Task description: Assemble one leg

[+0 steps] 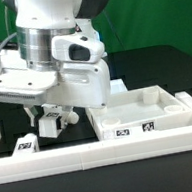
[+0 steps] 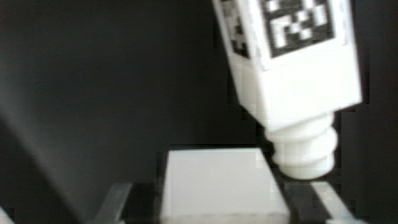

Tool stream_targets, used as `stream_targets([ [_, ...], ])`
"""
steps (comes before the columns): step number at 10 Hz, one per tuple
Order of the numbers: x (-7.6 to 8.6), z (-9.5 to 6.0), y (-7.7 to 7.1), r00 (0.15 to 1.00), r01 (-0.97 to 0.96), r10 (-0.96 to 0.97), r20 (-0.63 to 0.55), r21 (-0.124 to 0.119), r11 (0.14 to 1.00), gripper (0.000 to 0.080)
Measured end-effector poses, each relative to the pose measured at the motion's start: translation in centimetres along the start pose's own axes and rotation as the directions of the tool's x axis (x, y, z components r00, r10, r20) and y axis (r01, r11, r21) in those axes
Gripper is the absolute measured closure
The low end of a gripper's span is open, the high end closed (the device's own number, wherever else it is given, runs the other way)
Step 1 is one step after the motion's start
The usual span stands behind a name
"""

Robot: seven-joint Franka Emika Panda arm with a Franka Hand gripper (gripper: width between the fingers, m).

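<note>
Pinching a white leg [image 2: 222, 172] between its fingers, the pincer [image 2: 217, 205] hangs just beside another tagged leg [image 2: 294, 75]

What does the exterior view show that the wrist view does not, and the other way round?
Only the exterior view shows the robot arm and the large white tray-shaped panel on the exterior view's right. Only the wrist view shows the leg closely, with its tag and round peg end. Both show the black table and the gripper; it is closed on a leg.
</note>
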State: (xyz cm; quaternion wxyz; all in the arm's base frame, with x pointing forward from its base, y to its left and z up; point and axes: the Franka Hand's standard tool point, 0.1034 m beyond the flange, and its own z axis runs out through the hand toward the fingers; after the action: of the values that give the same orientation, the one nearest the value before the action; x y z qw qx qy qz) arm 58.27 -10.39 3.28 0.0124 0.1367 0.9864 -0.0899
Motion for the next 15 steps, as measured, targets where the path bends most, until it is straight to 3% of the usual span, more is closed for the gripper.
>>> stream_targets([
  [1,0.5,0.3,-0.1,1.000,0.006,-0.006,-0.006,0.005,1.000,0.0512],
  [2,0.9,0.3,-0.1,1.000,-0.002,0.002,-0.012,0.006,1.000,0.0433],
  [3,0.9,0.2,-0.3,1.000,-0.009,0.009,-0.012,0.006,1.000,0.0433],
  [5,0.9,0.3,-0.5,1.000,-0.020,0.020,-0.012,0.007,1.000,0.0181],
  [9,-0.9,-2.9,-1.2,0.990,-0.132,0.132,0.042,-0.001,0.991,0.0151],
  [12,-0.7,-2.6,-1.2,0.983,-0.178,0.178,0.036,-0.002,0.984,0.0150],
  [14,-0.5,-2.0,-2.3,0.880,-0.474,0.474,0.014,-0.016,0.880,0.0150],
  [15,-0.8,-2.2,-3.0,0.761,-0.648,0.649,0.012,-0.038,0.761,0.0150],
])
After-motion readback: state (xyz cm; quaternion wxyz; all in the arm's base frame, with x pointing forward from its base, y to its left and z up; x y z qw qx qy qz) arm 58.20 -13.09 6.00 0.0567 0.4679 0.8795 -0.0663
